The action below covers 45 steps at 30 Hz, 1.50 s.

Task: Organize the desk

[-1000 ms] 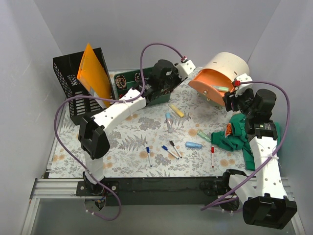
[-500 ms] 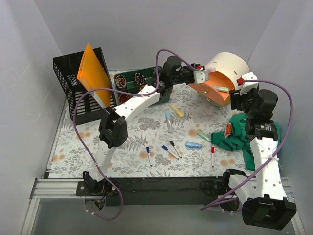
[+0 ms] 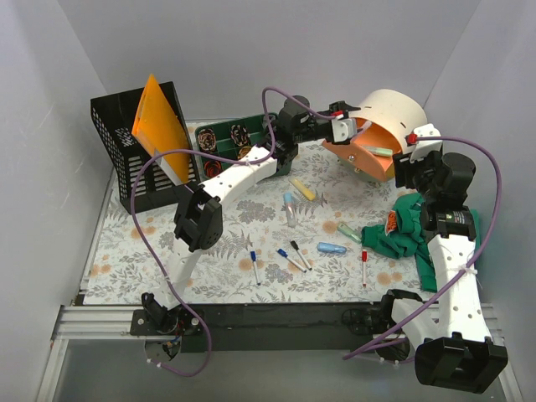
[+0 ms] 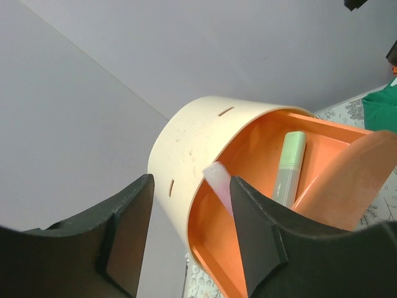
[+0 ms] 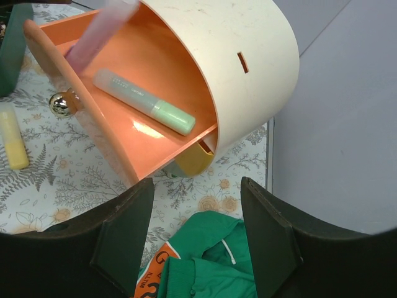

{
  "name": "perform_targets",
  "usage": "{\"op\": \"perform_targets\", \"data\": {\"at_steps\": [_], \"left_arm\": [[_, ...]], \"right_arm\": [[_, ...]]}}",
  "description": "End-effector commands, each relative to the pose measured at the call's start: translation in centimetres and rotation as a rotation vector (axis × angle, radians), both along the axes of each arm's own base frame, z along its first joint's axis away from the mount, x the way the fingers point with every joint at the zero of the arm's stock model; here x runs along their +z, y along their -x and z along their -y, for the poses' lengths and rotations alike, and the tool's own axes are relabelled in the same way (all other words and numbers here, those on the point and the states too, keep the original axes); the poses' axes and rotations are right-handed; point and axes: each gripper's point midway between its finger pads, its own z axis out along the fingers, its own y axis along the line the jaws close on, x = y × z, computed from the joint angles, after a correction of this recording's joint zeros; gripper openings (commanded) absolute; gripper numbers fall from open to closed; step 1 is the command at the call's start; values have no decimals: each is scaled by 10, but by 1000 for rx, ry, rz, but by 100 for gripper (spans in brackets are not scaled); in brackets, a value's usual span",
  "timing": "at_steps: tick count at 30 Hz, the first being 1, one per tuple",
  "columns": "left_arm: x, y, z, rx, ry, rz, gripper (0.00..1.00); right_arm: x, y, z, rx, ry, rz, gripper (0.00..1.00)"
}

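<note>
The desk [image 3: 226,226] is a floral tabletop with highlighters and markers scattered on it. My left gripper [image 3: 347,126] reaches over the open orange drawer [image 3: 360,151] of a cream round organizer [image 3: 389,109]. Its jaws [image 4: 191,186] are half open and still opening. A pale pink highlighter [image 4: 218,180] is falling free beyond the right finger, its lower end inside the drawer [image 5: 99,31]. A green highlighter [image 5: 146,102] lies in the drawer. My right gripper [image 5: 197,192] is open and empty, above a green cloth [image 5: 211,254] next to the organizer.
A black mesh file holder [image 3: 126,151] with an orange folder [image 3: 159,126] stands back left, next to a dark green tray [image 3: 226,138]. Yellow [image 3: 302,188], pale blue [image 3: 290,208], green [image 3: 349,232] and blue [image 3: 332,248] highlighters and several markers [image 3: 291,259] lie mid-desk.
My left arm has swung right from the green tray to the orange drawer, and the pink highlighter now is falling into the drawer. The right arm has hardly moved.
</note>
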Motion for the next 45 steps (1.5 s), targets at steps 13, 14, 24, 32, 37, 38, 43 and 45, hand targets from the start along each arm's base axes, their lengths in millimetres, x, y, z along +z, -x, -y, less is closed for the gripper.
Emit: {"op": "perform_targets", "data": {"at_steps": [13, 14, 24, 32, 37, 38, 43, 45], "left_arm": [[79, 29, -34, 49, 200, -64, 60], [112, 41, -51, 70, 275, -75, 65], [98, 109, -160, 256, 385, -442, 98], [-4, 155, -225, 444, 275, -755, 98], [-75, 167, -259, 582, 225, -829, 98], [-76, 170, -264, 591, 233, -841, 98], [-77, 171, -280, 657, 250, -834, 98], [-72, 168, -288, 691, 263, -809, 98]], "right_arm": [[11, 3, -31, 204, 6, 39, 68], [10, 5, -41, 268, 9, 37, 68], [-11, 45, -101, 726, 52, -15, 72], [-68, 85, -131, 910, 57, -198, 74], [-110, 97, -156, 943, 165, -350, 74], [-116, 93, -154, 902, 180, -385, 74], [-142, 65, -177, 810, 270, -489, 73], [-158, 55, -193, 769, 284, -551, 73]]}}
